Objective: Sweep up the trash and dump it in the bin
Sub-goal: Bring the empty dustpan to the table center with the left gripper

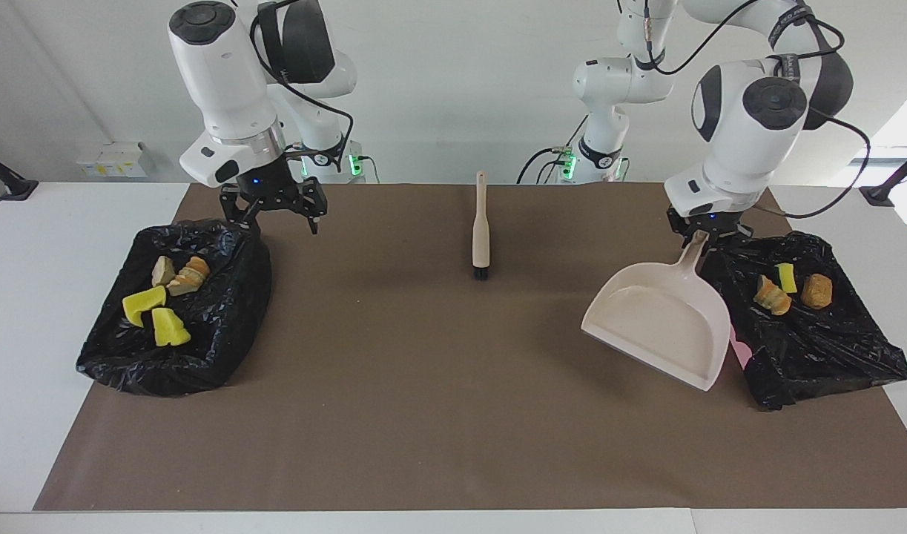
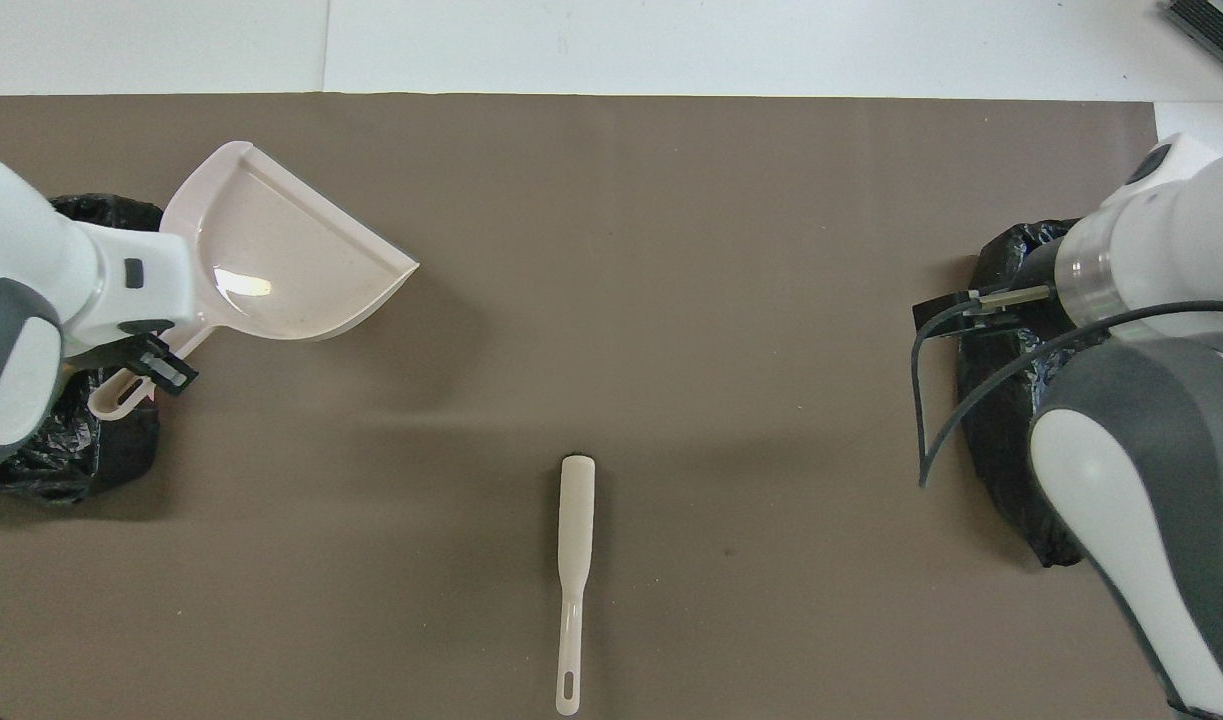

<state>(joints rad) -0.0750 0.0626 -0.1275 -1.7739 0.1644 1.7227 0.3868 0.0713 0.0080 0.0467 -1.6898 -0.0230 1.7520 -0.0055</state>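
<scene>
The trash lies in two black-lined bins. Yellow sponge chunks (image 1: 143,304) and bread lumps (image 1: 188,276) sit in the bin (image 1: 223,334) at the right arm's end. A bread lump (image 1: 770,295), a green-and-yellow sponge bit (image 1: 787,277) and a brown lump (image 1: 817,291) sit in the bin (image 1: 831,356) at the left arm's end. My left gripper (image 1: 709,236) (image 2: 156,365) is shut on the handle of the beige dustpan (image 1: 657,322) (image 2: 281,260). The pan hangs tilted over the mat beside that bin, with nothing in it. My right gripper (image 1: 279,219) is open and holds nothing, over the other bin's edge.
The beige brush (image 1: 481,230) (image 2: 574,560) lies alone on the brown mat (image 1: 438,386), at the middle of the robots' side with its bristles pointing away from them. In the overhead view my right arm covers most of its bin (image 2: 1001,440).
</scene>
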